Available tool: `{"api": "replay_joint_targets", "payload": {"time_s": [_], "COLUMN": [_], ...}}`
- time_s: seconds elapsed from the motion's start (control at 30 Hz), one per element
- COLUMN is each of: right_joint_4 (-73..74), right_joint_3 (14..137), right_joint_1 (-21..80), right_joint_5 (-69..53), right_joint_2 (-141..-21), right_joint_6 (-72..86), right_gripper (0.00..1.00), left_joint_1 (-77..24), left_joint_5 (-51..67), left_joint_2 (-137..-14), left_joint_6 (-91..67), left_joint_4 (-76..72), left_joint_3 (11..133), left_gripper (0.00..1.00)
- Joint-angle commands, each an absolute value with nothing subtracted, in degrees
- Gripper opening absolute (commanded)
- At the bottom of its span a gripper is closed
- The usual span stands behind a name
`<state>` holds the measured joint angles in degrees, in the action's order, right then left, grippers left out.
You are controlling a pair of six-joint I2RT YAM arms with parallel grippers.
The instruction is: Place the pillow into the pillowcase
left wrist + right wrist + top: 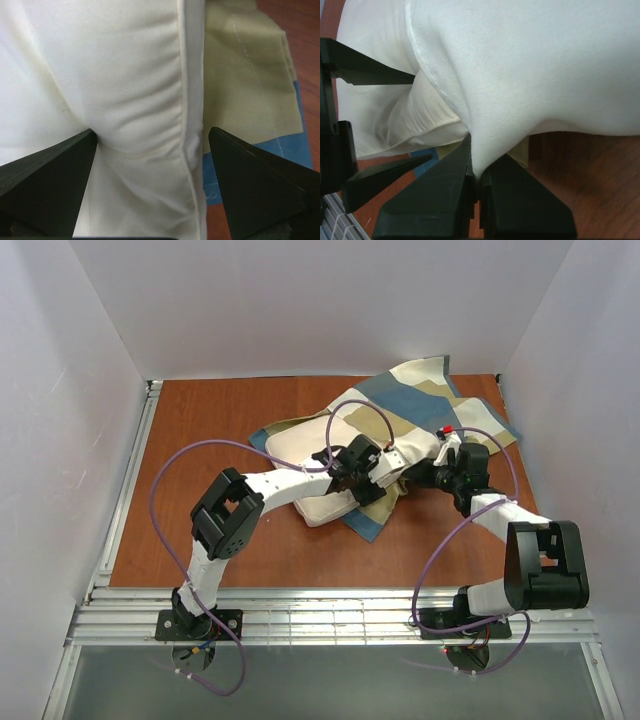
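Overhead view. The pillow (300, 455), cream-white and plump, lies at the middle of the brown table (200, 420). It rests on top of the pillowcase (425, 390), whose blue, tan and cream blocks spread out behind it toward the far right corner. One blue corner of the case shows from under the pillow's near edge. Most of the pillow is uncovered and outside the case. Its right end is hidden by the two grippers, so it cannot be told whether that end has entered the opening.

Both arms reach inward and meet over that right end. The left gripper (400, 462) and the right gripper (440, 452) are just beside each other.

Left wrist view. The left gripper's jaws stand wide apart and grip nothing. One finger (50, 185) presses into the pillow's creased face, and the other sits just beyond the piped seam. To the right of the seam a tan panel of the case, edged with blue, lies flat on the table.

Right wrist view. The right gripper's jaws are closed tight on a fold of cream-white cloth, which is drawn up into a peak. The cloth appears to be the pillowcase's cream part near its opening. The open fingers (370, 70) of the left gripper show at the left edge. A small patch of blue case is visible beneath the pillow.
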<state>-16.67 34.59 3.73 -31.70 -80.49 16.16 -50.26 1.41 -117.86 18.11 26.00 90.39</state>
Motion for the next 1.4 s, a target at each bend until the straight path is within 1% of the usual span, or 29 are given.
{"api": "replay_joint_targets", "payload": {"time_s": [0.0, 0.03, 0.07, 0.1, 0.2, 0.23, 0.27, 0.33, 0.37, 0.47, 0.53, 0.57, 0.7, 0.8, 0.9, 1.0, 1.13, 1.23, 1.27, 1.37], "right_joint_4": [-18.5, -18.1, -16.9, -16.2, -13.6, -13.2, -12.5, -12.3, -12.2, -12.4, -12.4, -12.4, -10.5, -9.0, -8.5, -7.7, -10.5, -16.1, -22.3, -25.9], "right_joint_3": [34.6, 34.5, 34.2, 33.8, 32.5, 31.8, 31.6, 31.5, 31.7, 34.3, 35.5, 36.7, 40.2, 43.8, 46.7, 44.6, 41.7, 41.0, 41.1, 43.8], "right_joint_1": [3.8, 3.8, 3.7, 3.8, 3.8, 3.8, 3.8, 4.0, 4.3, 7.2, 11.2, 12.6, 17.8, 22.7, 24.0, 23.6, 24.4, 24.7, 25.1, 26.6], "right_joint_5": [-38.3, -38.8, -38.9, -38.8, -38.9, -39.3, -39.5, -40.8, -41.2, -43.9, -44.6, -45.2, -49.2, -50.9, -52.6, -55.0, -60.5, -64.3, -65.9, -67.8], "right_joint_2": [-76.4, -75.9, -75.2, -74.7, -74.2, -74.2, -74.2, -74.0, -73.6, -72.9, -72.0, -71.9, -71.9, -70.8, -69.7, -70.2, -71.3, -70.0, -69.2, -67.9], "right_joint_6": [17.1, 17.0, 16.2, 15.9, 14.2, 13.7, 13.4, 13.5, 13.9, 16.1, 17.3, 17.6, 18.5, 18.3, 19.0, 17.6, 24.2, 30.0, 35.5, 39.5], "right_gripper": [0.01, 0.01, 0.01, 0.01, 0.01, 0.01, 0.01, 0.01, 0.01, 0.01, 0.01, 0.01, 0.01, 0.01, 0.01, 0.01, 0.01, 0.01, 0.01, 0.01], "left_joint_1": [-51.2, -51.1, -51.0, -51.0, -50.6, -50.4, -50.1, -49.0, -48.3, -46.3, -44.9, -44.7, -43.3, -41.8, -39.9, -38.2, -37.8, -37.8, -37.6, -36.7], "left_joint_5": [-8.1, -8.8, -9.4, -9.4, -7.4, -7.0, -6.6, -2.7, -0.5, 5.6, 10.0, 10.4, 14.6, 15.0, 15.4, 16.6, 16.4, 16.4, 16.5, 16.6], "left_joint_2": [-118.0, -118.0, -117.5, -117.1, -115.5, -115.2, -115.0, -115.1, -115.2, -116.4, -117.2, -117.5, -117.0, -117.2, -116.9, -115.9, -116.3, -117.9, -119.1, -121.3], "left_joint_6": [20.9, 20.8, 20.7, 20.6, 18.4, 17.1, 16.0, 13.0, 9.1, -2.6, -8.5, -13.2, -22.0, -27.1, -31.9, -34.5, -39.1, -42.9, -43.4, -45.0], "left_joint_4": [18.7, 17.7, 15.3, 14.7, 13.9, 13.9, 14.2, 15.6, 16.9, 19.2, 19.2, 18.8, 15.6, 14.6, 13.6, 12.3, 11.1, 10.5, 10.6, 9.7], "left_joint_3": [87.6, 87.1, 86.6, 86.3, 87.1, 87.4, 88.0, 91.0, 92.2, 98.2, 102.1, 103.3, 105.5, 107.6, 106.7, 102.4, 96.8, 94.7, 94.9, 96.2], "left_gripper": [0.85, 0.81, 0.75, 0.60, 0.30, 0.02, 0.00, 0.00, 0.00, 0.00, 0.00, 0.00, 0.00, 0.00, 0.00, 0.00, 0.00, 0.00, 0.00, 0.00]}}
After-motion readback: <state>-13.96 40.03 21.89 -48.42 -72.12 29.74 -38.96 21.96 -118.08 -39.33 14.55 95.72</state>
